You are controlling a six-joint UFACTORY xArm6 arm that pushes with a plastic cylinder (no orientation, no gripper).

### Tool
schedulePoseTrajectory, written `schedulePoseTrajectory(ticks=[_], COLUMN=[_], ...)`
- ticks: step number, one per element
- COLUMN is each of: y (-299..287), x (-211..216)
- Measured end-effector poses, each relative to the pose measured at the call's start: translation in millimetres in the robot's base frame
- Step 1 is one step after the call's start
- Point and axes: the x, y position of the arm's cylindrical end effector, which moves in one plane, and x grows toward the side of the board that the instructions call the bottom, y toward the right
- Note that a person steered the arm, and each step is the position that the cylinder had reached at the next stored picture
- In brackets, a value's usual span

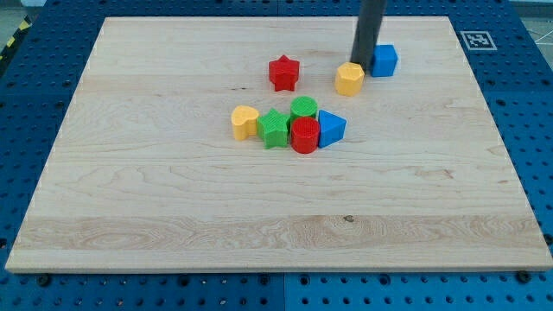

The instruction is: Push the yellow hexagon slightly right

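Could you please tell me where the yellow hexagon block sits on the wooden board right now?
The yellow hexagon block sits in the view's upper middle-right, between the red star block and blue cube block, with my tip at its upper-right edge.

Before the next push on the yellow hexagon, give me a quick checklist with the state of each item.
1. My tip in view: ok, it shows at the yellow hexagon's upper right.
2. Tip on the hexagon's left side for a rightward push: not ok, it sits between the hexagon and the blue cube.
3. Tip touching the hexagon: cannot tell, they look very close.
4. Path to the right free: not ok, the blue cube stands just up and right.
5. Red star clear of the hexagon: ok, apart on its left.
6. Hexagon well inside the board: ok.
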Motion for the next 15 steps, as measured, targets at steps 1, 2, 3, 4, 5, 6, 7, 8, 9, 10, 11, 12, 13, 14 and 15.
schedulePoseTrajectory(ticks=[1, 2, 3, 4, 5, 6, 7, 8, 9, 10, 11, 12, 13, 14, 15], y=[-1, -36, -79, -91, -84, -67, -48, -49, -55, -39, -22, -14, -7, -3, -5], x=[0, 0, 2, 13, 39, 55, 51, 37, 33, 33, 33, 33, 38, 41, 11])
